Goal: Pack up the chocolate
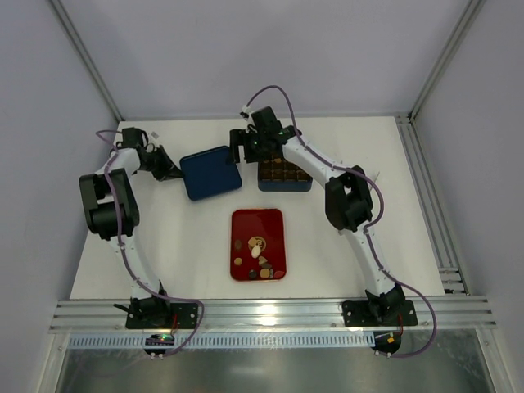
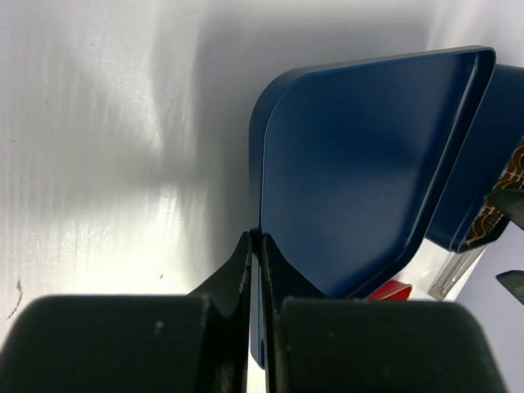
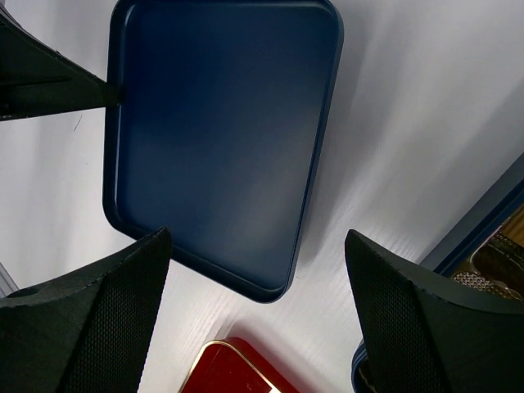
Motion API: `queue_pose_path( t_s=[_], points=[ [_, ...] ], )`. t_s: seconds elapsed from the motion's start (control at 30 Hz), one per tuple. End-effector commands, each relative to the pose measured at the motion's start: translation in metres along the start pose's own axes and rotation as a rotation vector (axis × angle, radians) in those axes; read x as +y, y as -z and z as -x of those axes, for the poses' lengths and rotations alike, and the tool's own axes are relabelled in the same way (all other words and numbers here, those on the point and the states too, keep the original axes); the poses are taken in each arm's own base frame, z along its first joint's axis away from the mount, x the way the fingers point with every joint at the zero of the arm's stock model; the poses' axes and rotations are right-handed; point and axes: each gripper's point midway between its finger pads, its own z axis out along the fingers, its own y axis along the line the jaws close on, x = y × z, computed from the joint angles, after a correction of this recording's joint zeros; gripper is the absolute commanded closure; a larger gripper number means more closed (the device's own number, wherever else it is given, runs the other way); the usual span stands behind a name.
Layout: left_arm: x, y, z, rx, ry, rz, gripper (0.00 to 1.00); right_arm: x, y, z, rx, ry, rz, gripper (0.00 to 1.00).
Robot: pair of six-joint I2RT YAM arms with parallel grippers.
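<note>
Several small chocolate pieces (image 1: 258,254), brown, tan and cream, lie on the flat red tray (image 1: 242,221). My left gripper (image 1: 176,174) (image 2: 256,237) is shut on the left rim of a dark blue lid (image 1: 211,172) (image 2: 360,164) (image 3: 221,123). The lid is tilted and throws a shadow on the table. The dark blue box (image 1: 284,173) (image 3: 491,237) with brown grid compartments stands right of the lid. My right gripper (image 1: 250,155) (image 3: 258,237) hangs open over the gap between lid and box, holding nothing.
The red tray's corner (image 3: 229,368) (image 2: 391,290) shows just below the lid. The left gripper's black fingers (image 3: 49,82) reach in at the lid's left edge. An aluminium frame rail (image 1: 426,205) borders the white table on the right.
</note>
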Motion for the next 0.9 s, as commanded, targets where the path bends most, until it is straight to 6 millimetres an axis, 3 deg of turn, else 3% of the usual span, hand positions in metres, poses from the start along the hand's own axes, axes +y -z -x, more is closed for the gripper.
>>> queue_pose_path(
  t_s=[0.0, 0.47, 0.73, 0.87],
  points=[
    [-0.029, 0.026, 0.009, -0.047, -0.025, -0.094, 1.00, 0.013, 0.002, 0.016, -0.046, 0.038, 0.020, 0.14],
    [-0.048, 0.046, 0.004, -0.058, -0.026, -0.164, 1.00, 0.025, -0.006, 0.006, -0.021, -0.017, 0.104, 0.14],
    [-0.054, 0.053, 0.000, -0.062, -0.043, -0.189, 1.00, 0.070, 0.002, 0.012, -0.004, -0.128, 0.364, 0.14],
    [-0.056, 0.054, -0.002, -0.060, -0.042, -0.197, 1.00, 0.083, 0.007, 0.013, 0.019, -0.200, 0.461, 0.18]
  ],
)
